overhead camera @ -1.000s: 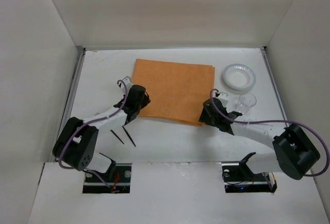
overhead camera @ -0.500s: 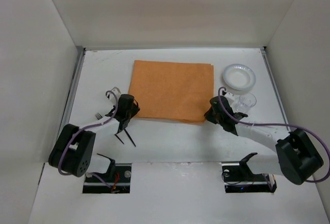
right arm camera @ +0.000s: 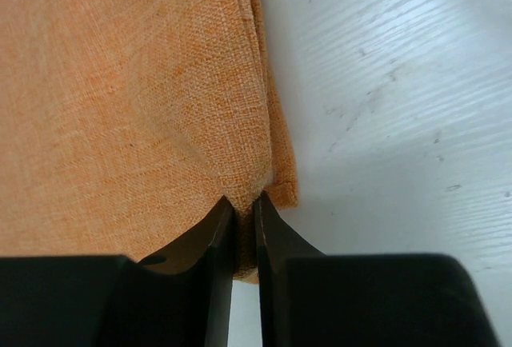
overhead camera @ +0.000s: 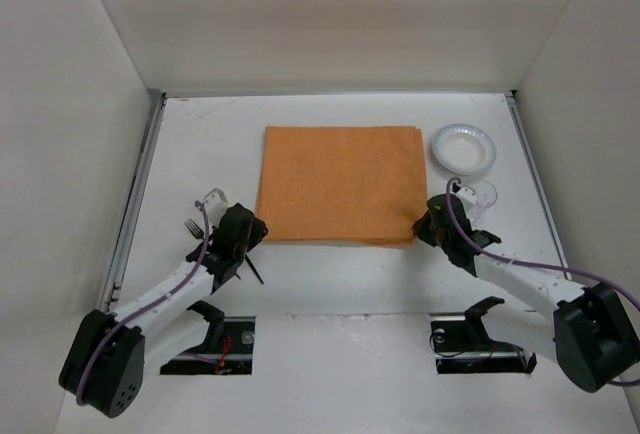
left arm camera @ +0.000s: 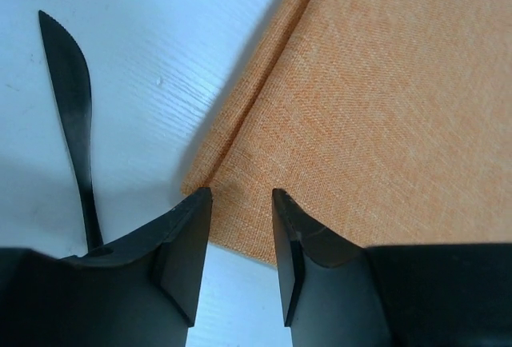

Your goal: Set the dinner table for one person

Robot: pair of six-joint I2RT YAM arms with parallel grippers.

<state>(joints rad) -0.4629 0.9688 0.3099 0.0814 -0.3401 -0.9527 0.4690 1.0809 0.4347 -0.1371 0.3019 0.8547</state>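
An orange placemat (overhead camera: pixel 340 184) lies flat in the middle of the white dinner table (overhead camera: pixel 330 279). My right gripper (overhead camera: pixel 427 226) (right arm camera: pixel 244 201) is shut on the placemat's near right corner (right arm camera: pixel 268 179), and the cloth puckers between the fingertips. At the near left corner (left arm camera: pixel 208 179) my left gripper (overhead camera: pixel 256 228) (left arm camera: pixel 240 197) stands open. Its fingertips (left arm camera: pixel 192 211) sit at the cloth's near edge, with white table showing between them. A black knife (left arm camera: pixel 68 83) lies just left of that corner.
A white plate (overhead camera: pixel 463 147) sits at the back right, with a clear glass (overhead camera: pixel 481 195) just in front of it, close behind my right wrist. A black fork (overhead camera: pixel 190 226) lies left of the left gripper. Grey rails (overhead camera: pixel 135 204) and white walls bound the table.
The left arm drew back toward the near edge. The skewed placemat now lies square and a little further right. The right gripper closed on its corner. The fork came into view.
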